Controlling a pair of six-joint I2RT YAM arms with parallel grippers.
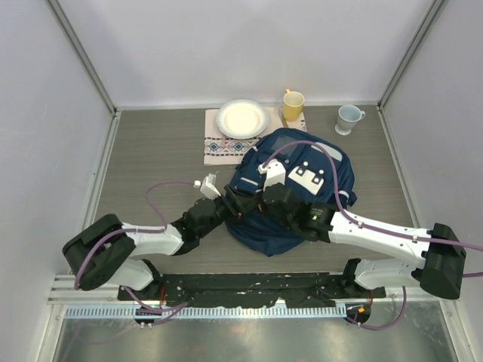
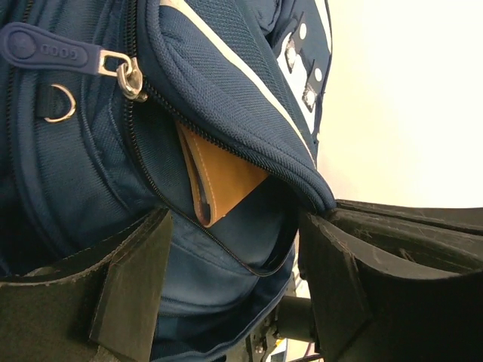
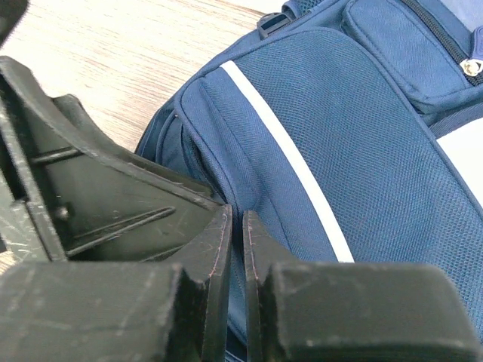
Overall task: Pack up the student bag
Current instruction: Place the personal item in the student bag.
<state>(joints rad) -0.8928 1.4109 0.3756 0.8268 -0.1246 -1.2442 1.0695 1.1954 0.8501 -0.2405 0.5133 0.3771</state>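
Tan wallet (image 2: pixel 220 181) sits in student bag (image 1: pixel 290 143) front pocket (image 2: pixel 189 253), zip (image 2: pixel 130 77) undone. L gripper (image 2: pixel 234 249) open, empty; R gripper (image 3: pixel 235 226) pinches bag fabric. Zipping left, I reckon.

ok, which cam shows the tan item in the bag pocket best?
Left wrist: tan item pokes from the bag's open zip pocket, close up. Top and right wrist show the bag, not the item.
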